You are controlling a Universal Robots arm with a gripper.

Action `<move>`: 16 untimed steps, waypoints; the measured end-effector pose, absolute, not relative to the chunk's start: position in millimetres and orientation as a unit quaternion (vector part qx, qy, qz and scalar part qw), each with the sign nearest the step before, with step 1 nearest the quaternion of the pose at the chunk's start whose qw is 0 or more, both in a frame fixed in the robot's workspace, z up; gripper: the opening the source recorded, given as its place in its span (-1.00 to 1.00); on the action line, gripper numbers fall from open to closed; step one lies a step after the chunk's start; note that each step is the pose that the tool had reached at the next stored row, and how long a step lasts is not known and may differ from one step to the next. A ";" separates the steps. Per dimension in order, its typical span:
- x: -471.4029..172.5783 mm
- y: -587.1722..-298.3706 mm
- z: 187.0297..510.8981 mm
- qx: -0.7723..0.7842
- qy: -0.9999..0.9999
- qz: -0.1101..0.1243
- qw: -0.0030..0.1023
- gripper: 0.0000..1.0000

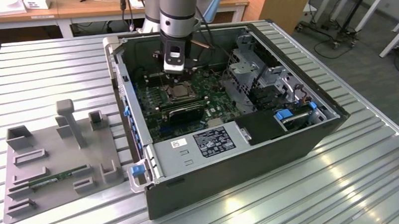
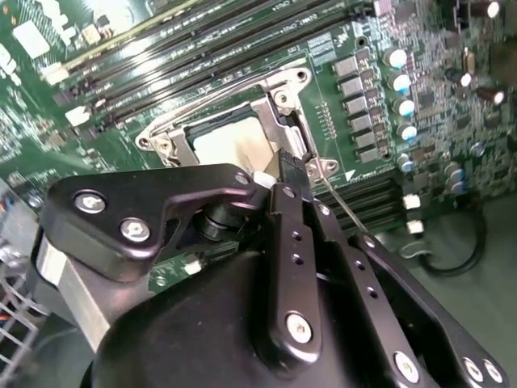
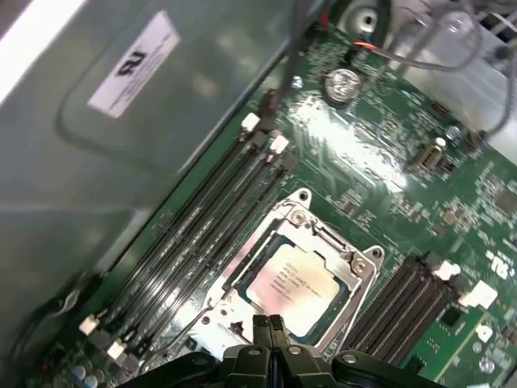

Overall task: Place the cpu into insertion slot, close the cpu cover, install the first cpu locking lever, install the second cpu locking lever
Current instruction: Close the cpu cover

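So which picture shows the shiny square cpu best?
The first wrist view: the cpu lies nearly whole, face up. In the second wrist view the gripper hides part of it. In the exterior view it looks tiny under the arm.

The arm (image 1: 175, 14) hangs straight down, wrist vertical, its fingers (image 3: 262, 333) pressed together at the tips

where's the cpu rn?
In the first wrist view the cpu sits seated on the motherboard, framed by the cpu cover, close to the gripper, with memory slots on either side.
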State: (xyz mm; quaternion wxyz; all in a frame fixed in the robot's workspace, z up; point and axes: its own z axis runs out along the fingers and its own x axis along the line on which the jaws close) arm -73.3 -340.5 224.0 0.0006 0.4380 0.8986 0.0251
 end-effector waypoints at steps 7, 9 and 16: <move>-73.3 -340.5 223.1 0.379 0.925 0.025 -0.001 -0.79; -73.3 -340.5 222.9 0.363 0.932 0.025 -0.001 -0.79; -73.3 -340.5 221.8 0.303 0.953 0.025 -0.003 -0.79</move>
